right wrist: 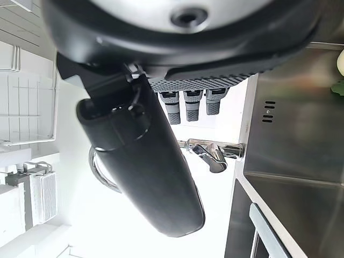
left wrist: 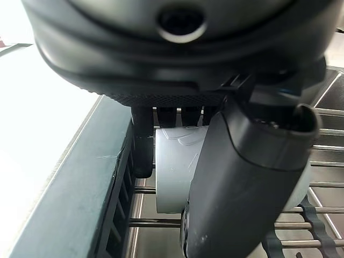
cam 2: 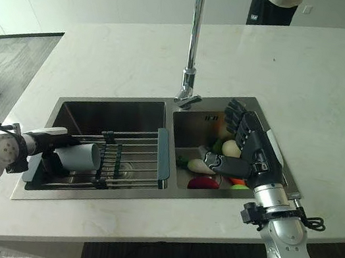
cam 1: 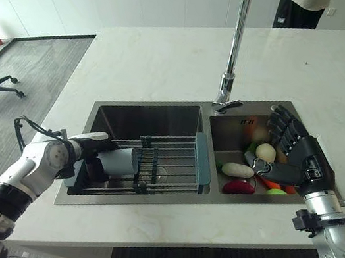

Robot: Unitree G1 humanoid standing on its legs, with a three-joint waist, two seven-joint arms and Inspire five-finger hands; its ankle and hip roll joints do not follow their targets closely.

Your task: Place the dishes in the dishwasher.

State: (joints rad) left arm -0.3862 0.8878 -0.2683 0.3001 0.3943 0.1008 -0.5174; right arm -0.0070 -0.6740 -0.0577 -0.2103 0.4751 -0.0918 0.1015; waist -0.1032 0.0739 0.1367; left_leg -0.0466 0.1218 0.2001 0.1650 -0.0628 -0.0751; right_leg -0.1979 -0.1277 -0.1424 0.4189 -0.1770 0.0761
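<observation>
At the left end of the double sink (cam 1: 162,110), the left hand (cam 1: 93,145) has its fingers and thumb curled round a pale grey cup (cam 1: 118,161) lying on its side on the wire drying rack (cam 1: 170,162) that spans the sink's left basin. The tall faucet (cam 1: 234,46) rises behind the divider between the two basins. Over the sink's right basin the right hand (cam 1: 292,150) hovers with fingers straight and spread, holding nothing, just above the vegetables (cam 1: 248,176) lying on that basin's floor.
</observation>
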